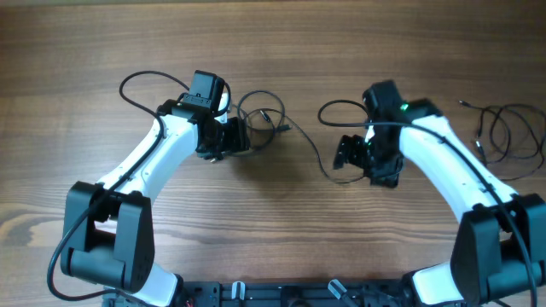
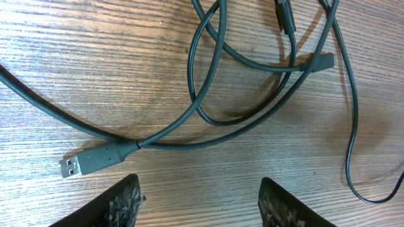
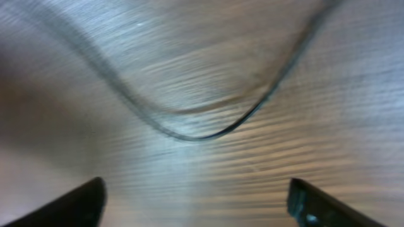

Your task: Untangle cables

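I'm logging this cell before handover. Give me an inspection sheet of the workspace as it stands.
Surface: wooden table, no spills or damage seen.
Job's things: centre cables, thin and black, looped over one another; USB plug lies flat on the wood; far-right bunch lies apart from them.
Clutter: nothing seen.
Grippers: left gripper open just short of the USB plug, holding nothing; right gripper open and empty, with a cable curve ahead of it; that view is blurred.
Cables: arm wire loops free off the left arm.
Surroundings: nothing seen beyond the table.
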Controlling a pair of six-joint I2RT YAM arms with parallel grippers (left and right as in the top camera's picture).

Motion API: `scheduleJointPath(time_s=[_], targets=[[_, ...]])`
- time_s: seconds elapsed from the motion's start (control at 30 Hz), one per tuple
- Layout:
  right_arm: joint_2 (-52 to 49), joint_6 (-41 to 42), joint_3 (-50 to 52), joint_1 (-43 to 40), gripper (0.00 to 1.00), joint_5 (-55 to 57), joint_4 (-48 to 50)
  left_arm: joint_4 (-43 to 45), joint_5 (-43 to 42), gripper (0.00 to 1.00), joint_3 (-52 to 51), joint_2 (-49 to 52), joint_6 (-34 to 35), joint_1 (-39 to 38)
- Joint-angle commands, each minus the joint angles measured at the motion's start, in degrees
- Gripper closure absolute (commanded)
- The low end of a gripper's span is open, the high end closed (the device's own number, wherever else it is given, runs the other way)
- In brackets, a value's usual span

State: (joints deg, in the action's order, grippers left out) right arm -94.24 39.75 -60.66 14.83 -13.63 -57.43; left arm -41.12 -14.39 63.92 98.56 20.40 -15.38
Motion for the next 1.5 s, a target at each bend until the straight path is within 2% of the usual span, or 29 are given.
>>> scheduleJointPath(time_s=[0.0,0.1,0.2,0.27,0.3,0.4,0.43,0.63,0.7,0.8,0.83,0.93,1.0,1.1,1.23,1.3,1.47], targets=[[-0.5,29.9,7.5,1.7,0.00,0.3,7.4,-0.3,0.6,0.38,0.0,-1.1,-0.7,-0.2],[-0.5,35.2,11.7,1.7,0.02,0.2,14.4,-0.4,0.6,0.39,0.0,-1.1,-0.7,-0.2],[-0.5,37.6,14.5,1.7,0.15,0.6,21.5,-0.5,0.6,0.40,0.0,-1.1,-0.7,-0.2],[-0.5,37.6,14.7,1.7,0.34,1.6,23.2,-0.7,0.6,0.39,0.0,-1.1,-0.7,-0.2],[-0.5,37.6,14.7,1.7,0.51,1.7,23.6,-1.0,0.6,0.40,0.0,-1.1,-0.7,-0.2],[-0.5,36.6,14.7,1.7,0.90,1.7,23.5,-1.4,0.6,0.40,0.0,-1.1,-0.7,-0.2],[-0.5,34.4,14.7,1.7,0.96,1.5,23.5,-1.3,0.6,0.40,0.0,-1.1,-0.7,-0.2],[-0.1,19.6,14.3,1.4,0.96,1.9,23.6,-1.4,0.6,0.40,0.0,-1.1,-0.7,-0.2],[1.3,12.4,12.8,0.0,0.96,1.9,23.4,-1.4,0.6,0.40,0.0,-1.1,-0.7,-0.2],[7.0,-3.9,6.4,-5.6,0.96,-2.9,19.3,-1.6,0.6,0.40,0.0,-1.1,-0.7,-0.2],[8.5,-5.1,4.2,-7.3,0.96,-3.3,17.3,-1.6,0.6,0.40,0.0,-1.1,-0.7,-0.2],[14.6,-6.6,-5.3,-14.1,0.96,-4.2,11.6,-1.5,0.6,0.40,0.0,-1.1,-0.7,-0.2],[18.4,-9.7,-11.2,-18.0,0.96,-7.6,12.0,-1.6,0.6,0.40,0.0,-1.1,-0.7,-0.2],[22.9,-11.5,-17.1,-21.6,0.96,-12.8,15.9,-1.5,0.6,0.40,0.0,-1.1,-0.7,-0.2],[28.7,-11.2,-17.8,-22.4,0.96,-15.2,27.0,-1.5,0.6,0.40,0.0,-1.1,-0.7,-0.2],[29.8,-10.4,-17.8,-22.4,0.96,-10.0,27.8,-1.6,0.6,0.40,0.0,-1.1,-0.7,-0.2],[29.5,1.0,-17.8,-22.9,0.96,14.9,20.0,-1.6,0.6,0.41,0.0,-1.1,-0.7,-0.2]])
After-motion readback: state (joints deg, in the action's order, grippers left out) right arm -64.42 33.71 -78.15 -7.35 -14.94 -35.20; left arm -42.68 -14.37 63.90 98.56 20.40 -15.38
